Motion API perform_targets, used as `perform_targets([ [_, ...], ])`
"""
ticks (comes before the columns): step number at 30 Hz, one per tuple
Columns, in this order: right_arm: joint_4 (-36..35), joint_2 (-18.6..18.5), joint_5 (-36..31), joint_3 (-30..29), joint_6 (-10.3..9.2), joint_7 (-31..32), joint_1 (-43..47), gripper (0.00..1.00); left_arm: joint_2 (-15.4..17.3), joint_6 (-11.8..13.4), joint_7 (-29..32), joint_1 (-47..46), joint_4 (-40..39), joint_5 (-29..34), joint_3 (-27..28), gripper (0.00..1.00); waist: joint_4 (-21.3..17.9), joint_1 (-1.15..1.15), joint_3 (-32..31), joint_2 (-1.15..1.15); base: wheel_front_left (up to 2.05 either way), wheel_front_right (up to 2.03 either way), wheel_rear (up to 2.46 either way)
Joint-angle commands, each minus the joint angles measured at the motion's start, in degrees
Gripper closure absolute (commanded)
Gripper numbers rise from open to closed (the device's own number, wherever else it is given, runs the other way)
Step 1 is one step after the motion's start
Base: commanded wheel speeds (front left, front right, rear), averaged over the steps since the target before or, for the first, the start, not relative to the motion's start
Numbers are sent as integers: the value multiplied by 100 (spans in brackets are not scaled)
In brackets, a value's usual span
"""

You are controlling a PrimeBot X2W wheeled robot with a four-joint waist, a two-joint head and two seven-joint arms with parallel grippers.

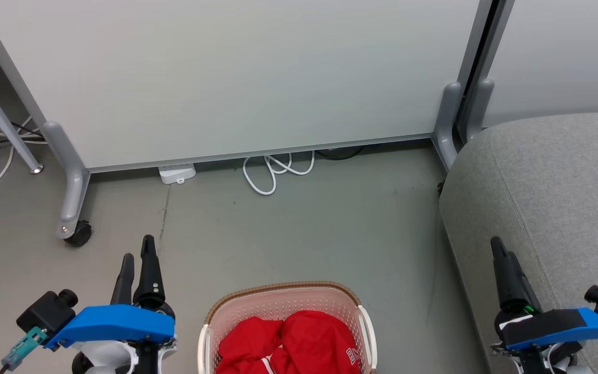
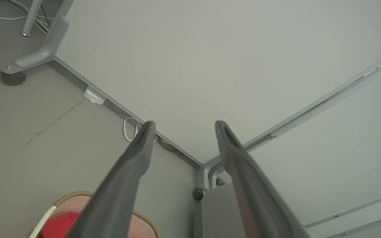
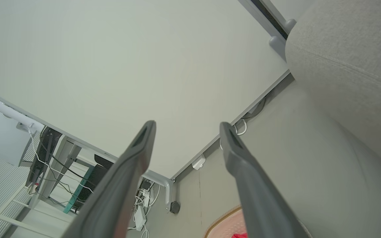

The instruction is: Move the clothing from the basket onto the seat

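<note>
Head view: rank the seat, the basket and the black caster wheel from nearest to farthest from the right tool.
1. seat: at the right, directly alongside the right tool, which overlaps it in this view.
2. basket: bottom centre, off to the tool's left.
3. black caster wheel: far left, well beyond the basket.

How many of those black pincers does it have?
2. The left gripper is at lower left, above the floor beside the basket; the right gripper is at lower right, by the seat. Both stand open.
</note>
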Motion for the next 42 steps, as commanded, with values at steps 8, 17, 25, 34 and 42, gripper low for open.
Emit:
perform_targets([
  [8, -89, -24, -733, 82, 8, -181, 11, 0, 50, 119, -181, -153, -24, 693, -129, 0, 8, 0, -6, 0, 0, 0, 0],
  [17, -34, -24, -1418, 153, 9, -349, 56, 0, 53, 184, -346, -142, 14, 1355, -246, 0, 27, 0, -22, 0, 0, 0, 0],
  [25, 16, -25, -1949, 233, 10, -475, 74, 0, 57, 248, -473, -128, 65, 1929, -366, 0, 38, 0, -31, 0, 0, 0, 0],
  [34, 44, -26, -2503, 315, 11, -611, 95, 0, 65, 317, -609, -136, 126, 2507, -471, 0, 48, 0, -31, 0, 0, 0, 0],
  [42, 79, -28, -2948, 369, 12, -728, 101, 0, 70, 344, -727, -147, 175, 2968, -556, 0, 62, 0, -32, 0, 0, 0, 0],
])
